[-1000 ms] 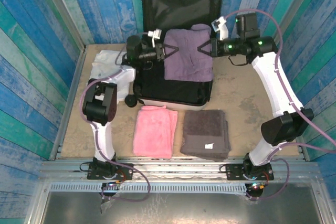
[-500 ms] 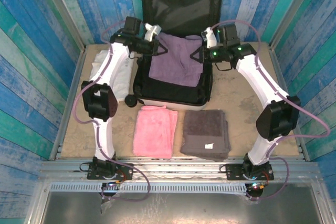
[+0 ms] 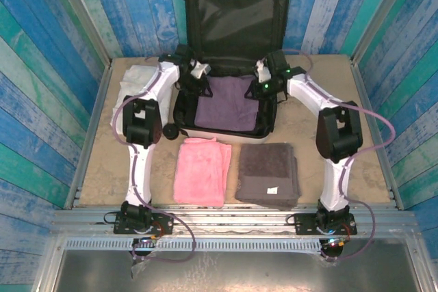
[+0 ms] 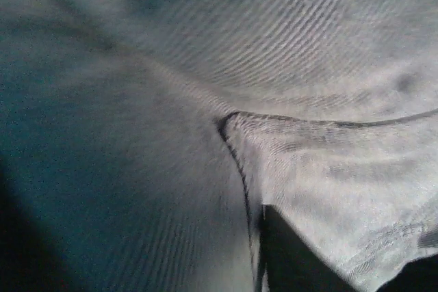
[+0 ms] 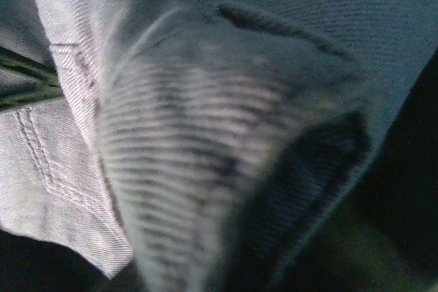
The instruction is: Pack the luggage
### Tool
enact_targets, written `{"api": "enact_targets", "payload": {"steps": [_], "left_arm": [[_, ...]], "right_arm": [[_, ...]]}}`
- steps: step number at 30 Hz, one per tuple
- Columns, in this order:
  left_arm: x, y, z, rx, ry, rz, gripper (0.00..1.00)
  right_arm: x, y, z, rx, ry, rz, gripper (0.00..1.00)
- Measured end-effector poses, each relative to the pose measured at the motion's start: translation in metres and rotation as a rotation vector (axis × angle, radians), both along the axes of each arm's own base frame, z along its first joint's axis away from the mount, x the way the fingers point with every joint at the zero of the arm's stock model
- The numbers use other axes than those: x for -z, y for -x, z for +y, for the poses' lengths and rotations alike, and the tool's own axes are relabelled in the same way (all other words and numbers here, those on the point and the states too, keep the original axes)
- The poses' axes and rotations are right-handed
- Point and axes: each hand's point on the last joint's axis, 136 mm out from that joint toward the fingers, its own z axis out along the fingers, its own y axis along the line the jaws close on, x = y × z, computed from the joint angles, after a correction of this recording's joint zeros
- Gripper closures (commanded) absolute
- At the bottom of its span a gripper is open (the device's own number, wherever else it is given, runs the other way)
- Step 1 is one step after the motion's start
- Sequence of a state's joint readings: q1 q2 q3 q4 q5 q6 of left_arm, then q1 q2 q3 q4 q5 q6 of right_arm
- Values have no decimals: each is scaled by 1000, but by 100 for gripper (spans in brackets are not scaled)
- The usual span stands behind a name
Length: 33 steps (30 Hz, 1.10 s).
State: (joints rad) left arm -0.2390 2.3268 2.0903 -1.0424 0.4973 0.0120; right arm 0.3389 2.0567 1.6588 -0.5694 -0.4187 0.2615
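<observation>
The luggage point(image 3: 233, 11) lies open at the back of the table, lid upright and black lining showing. A folded purple garment point(image 3: 227, 104) lies flat in its lower half. My left gripper point(image 3: 200, 81) is down at the garment's far left corner, and my right gripper point(image 3: 263, 83) at its far right corner. In the left wrist view the ribbed purple fabric point(image 4: 308, 66) is right against the camera. The right wrist view has a fold of the same fabric point(image 5: 171, 135) close up. The top view shows the jaws of both grippers.
A pink towel point(image 3: 200, 170) and a dark grey towel point(image 3: 268, 174) lie folded side by side in front of the luggage. A white cloth point(image 3: 137, 80) sits to its left. Blue plank walls close in the table on three sides.
Both grippers carried the purple garment from above the luggage down into its lower half. The garment hung between them before and now lies flat.
</observation>
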Motion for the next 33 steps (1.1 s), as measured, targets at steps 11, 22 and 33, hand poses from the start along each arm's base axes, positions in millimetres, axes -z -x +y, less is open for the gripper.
{"api": "enact_targets", "payload": {"steps": [11,22,33], "left_arm": [[17,-10,19,-90,-190,-62,14],[-110,-26,41,-311,-29,-416,46],[-133,-32,-29,-220,94,-465,60]], "right_arm": [[-19,0,-45,71,216,-42,24],[-92,-20,-43,89,168,-199,83],[-23,-35,-2,76,157,-98,91]]}}
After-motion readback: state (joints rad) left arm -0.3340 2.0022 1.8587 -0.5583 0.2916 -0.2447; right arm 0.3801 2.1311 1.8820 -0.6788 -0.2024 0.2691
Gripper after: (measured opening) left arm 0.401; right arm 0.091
